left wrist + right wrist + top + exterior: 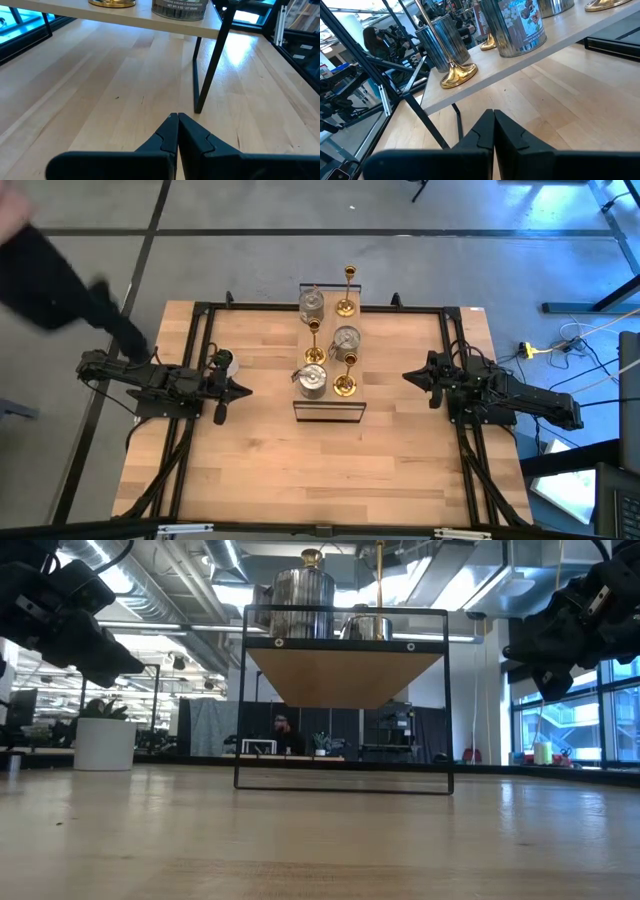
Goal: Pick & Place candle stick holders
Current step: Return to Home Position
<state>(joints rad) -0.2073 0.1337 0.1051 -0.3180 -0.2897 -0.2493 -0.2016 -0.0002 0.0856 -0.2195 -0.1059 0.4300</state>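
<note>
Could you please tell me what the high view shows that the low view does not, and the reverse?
Only the high view shows all six holders on the black-framed wooden shelf: three slim gold candlesticks and three squat round silver holders. Only the low view shows the shelf's wooden underside and a person in the room behind. Both show the shelf, two silver holders, and the left gripper and right gripper at either side.
</note>
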